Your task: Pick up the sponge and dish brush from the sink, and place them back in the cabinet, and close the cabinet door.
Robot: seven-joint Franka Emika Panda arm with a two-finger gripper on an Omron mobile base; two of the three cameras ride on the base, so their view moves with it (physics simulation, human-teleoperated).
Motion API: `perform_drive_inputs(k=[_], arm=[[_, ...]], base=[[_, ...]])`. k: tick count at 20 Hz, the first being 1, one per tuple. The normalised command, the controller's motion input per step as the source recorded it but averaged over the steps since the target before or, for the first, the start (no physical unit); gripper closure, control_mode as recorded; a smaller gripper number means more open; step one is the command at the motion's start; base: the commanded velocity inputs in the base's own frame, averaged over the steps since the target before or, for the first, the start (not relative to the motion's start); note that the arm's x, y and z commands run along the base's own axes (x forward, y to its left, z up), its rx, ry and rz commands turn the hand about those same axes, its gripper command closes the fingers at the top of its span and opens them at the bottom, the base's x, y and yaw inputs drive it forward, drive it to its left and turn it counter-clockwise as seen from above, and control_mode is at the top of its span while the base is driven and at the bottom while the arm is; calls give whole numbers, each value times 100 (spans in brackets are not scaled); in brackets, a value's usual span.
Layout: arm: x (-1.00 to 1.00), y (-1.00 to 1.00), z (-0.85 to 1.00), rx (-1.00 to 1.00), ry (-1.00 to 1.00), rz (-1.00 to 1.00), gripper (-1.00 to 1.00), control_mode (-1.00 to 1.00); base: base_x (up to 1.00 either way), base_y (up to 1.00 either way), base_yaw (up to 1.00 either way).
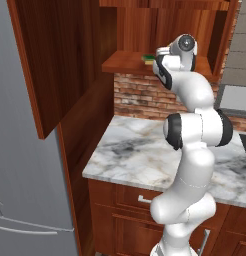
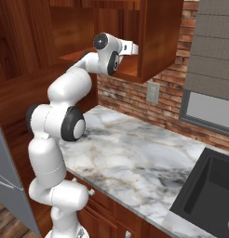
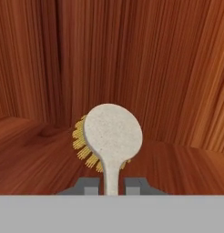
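All three pictures are rendered, evenly lit and sharp, with no blur and no bending at the edges. Light is soft and seems to come from above and in front. The arm [image 1: 192, 150] shows smooth shading with pale highlights on its white shells. The cabinet [image 1: 130, 62] interior is dimmer toward its back. A faint dark patch lies on the countertop [image 1: 130, 155] near the arm. In the hand view the brush [image 3: 113, 136] is bright against warm, evenly toned wood. The sink [image 2: 209, 195] reads flat black, without glare.
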Motion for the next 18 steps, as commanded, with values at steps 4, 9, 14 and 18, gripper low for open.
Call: perform_drive_inputs(k=[4, 9, 14, 18], arm=[[0, 0, 0, 0, 0, 0, 100, -100], [0, 0, 0, 0, 0, 0, -100, -100], [0, 0, 0, 0, 0, 0, -100, -100], [0, 0, 0, 0, 0, 0, -100, -100]], base=[[0, 0, 0], [0, 0, 0], [0, 0, 0], [0, 0, 0]])
